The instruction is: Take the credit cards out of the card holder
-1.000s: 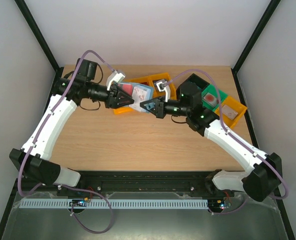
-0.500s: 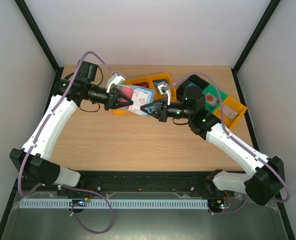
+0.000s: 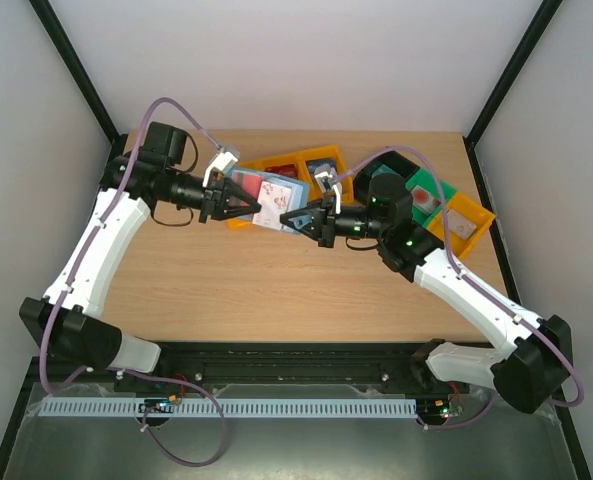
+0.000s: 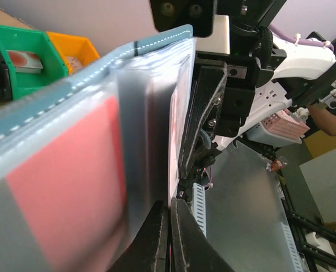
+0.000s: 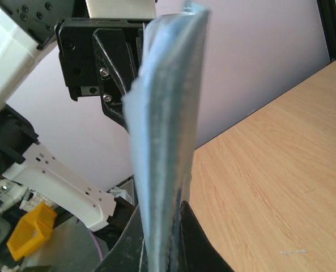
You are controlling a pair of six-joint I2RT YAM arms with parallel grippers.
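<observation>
The teal card holder (image 3: 277, 186) hangs open in the air between my two grippers, above the back of the table. My left gripper (image 3: 246, 204) is shut on the thin edge of a red-and-white credit card (image 3: 269, 208) at the holder's clear sleeves. In the left wrist view the jaws (image 4: 170, 208) pinch that white edge (image 4: 174, 130). Beside it are the holder's stitched teal cover (image 4: 71, 85) and a red card (image 4: 66, 187) inside a sleeve. My right gripper (image 3: 293, 218) is shut on the holder's opposite edge. The right wrist view (image 5: 161, 212) shows the holder (image 5: 168, 113) edge-on.
An orange bin (image 3: 311, 160) sits behind the holder. A black bin (image 3: 394, 163), a green bin (image 3: 428, 196) with a card in it and another orange bin (image 3: 468, 222) stand at the back right. The wooden table (image 3: 276, 280) lies below. Both arms reach toward the middle.
The left gripper has moved slightly away from the right one. The left arm has drawn back toward its side, and more of the red-and-white card shows below the teal cover.
</observation>
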